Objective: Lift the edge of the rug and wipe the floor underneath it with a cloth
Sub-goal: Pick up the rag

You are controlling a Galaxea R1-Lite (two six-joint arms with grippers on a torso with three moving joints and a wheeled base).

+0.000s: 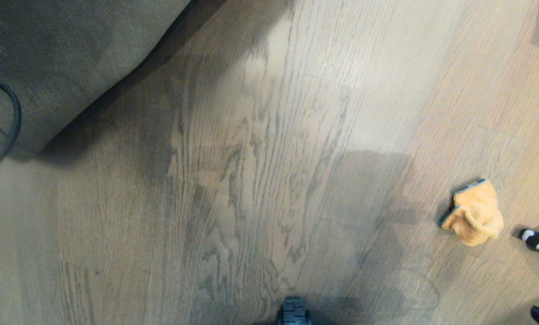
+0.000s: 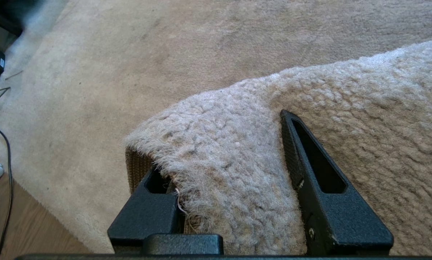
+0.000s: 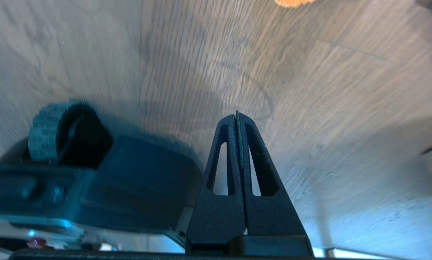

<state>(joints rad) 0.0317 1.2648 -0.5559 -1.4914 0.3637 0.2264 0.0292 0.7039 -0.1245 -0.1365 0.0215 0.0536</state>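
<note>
The left gripper [image 2: 234, 180] clamps the heavy, floppy pale grey short-pile rug [image 2: 346, 108] at its edge; the right gripper [image 3: 236, 119], closed and empty, should pinch the soft orange microfibre cloth [image 1: 474, 213] by a raised fold.

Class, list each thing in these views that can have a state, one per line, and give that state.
rug: edge lifted, tan backing exposed
left pincer: shut on the rug edge
right pincer: shut, empty, above the floor
cloth: crumpled, lying loose on the floor
floor: uncovered beside the raised rug
</note>
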